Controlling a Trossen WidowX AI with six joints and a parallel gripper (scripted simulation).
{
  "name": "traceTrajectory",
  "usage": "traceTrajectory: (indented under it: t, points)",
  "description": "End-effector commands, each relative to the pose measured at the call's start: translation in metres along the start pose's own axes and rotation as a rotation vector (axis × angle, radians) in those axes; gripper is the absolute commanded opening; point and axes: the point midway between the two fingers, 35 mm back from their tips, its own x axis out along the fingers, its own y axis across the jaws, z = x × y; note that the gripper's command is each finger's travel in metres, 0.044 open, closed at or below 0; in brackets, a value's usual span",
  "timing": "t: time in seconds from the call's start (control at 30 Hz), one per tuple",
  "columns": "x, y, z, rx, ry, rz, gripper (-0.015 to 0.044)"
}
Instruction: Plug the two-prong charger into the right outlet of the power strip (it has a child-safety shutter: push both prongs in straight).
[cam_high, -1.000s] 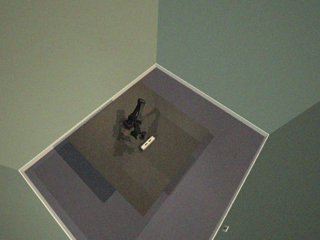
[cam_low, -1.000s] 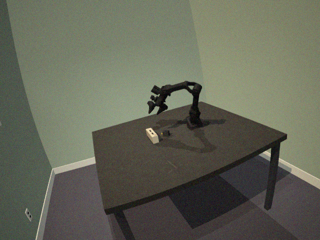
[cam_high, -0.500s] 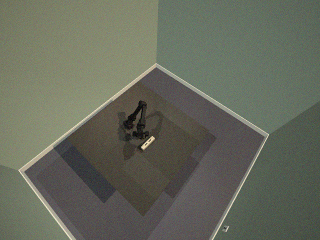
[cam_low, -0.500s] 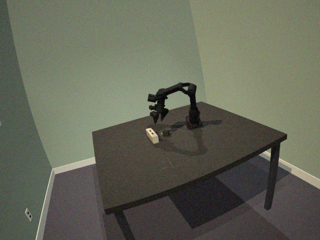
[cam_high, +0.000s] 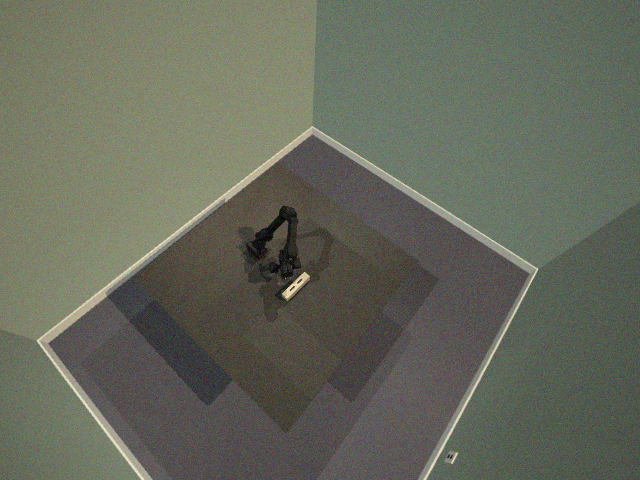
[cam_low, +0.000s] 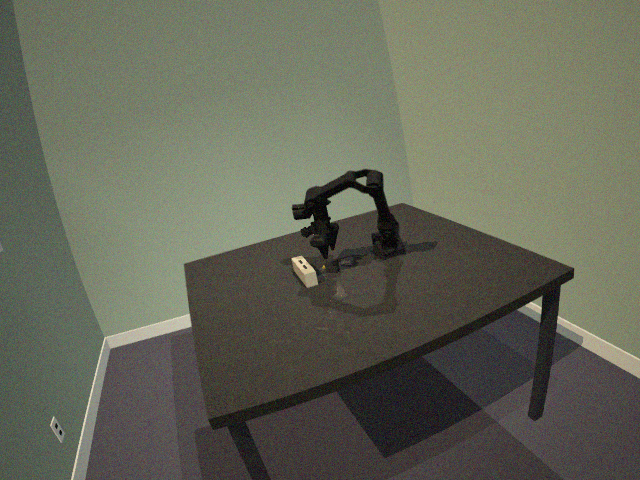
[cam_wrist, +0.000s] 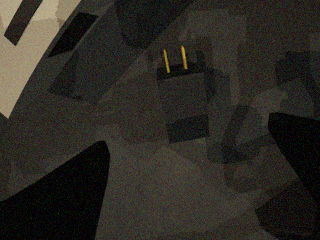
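The gripper (cam_low: 324, 254) hangs wide open and empty just above the table (cam_low: 465, 279), its dark fingers filling the wrist view's lower corners. Between them, at mid-frame, the charger (cam_wrist: 184, 96) lies flat, yellow prongs (cam_wrist: 175, 60) pointing up-frame. The power strip (cam_wrist: 27, 34) sits apart at upper left. I'd come straight down and close squarely across the body's sides, well clear of the prongs; its exact tilt is hard to read in this gloom.
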Motion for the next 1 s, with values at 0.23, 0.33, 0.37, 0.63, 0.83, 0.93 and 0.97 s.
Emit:
traceTrajectory:
  t: [0.23,0.33,0.37,0.63,0.83,0.93,0.97]
  points:
    - [0.006,-0.002,-0.002,-0.022,0.029,-0.011,0.044]
    - [0.01,-0.002,-0.002,-0.022,0.029,-0.011,0.044]
    - [0.012,-0.002,-0.001,-0.022,0.029,-0.011,0.044]
    - [0.021,-0.002,-0.001,-0.023,0.029,-0.011,0.044]
    - [0.031,-0.002,0.0,-0.023,0.029,-0.011,0.044]
    - [0.036,-0.002,0.0,-0.023,0.029,-0.011,0.044]
    - [0.037,-0.002,0.0,-0.023,0.029,-0.011,0.044]
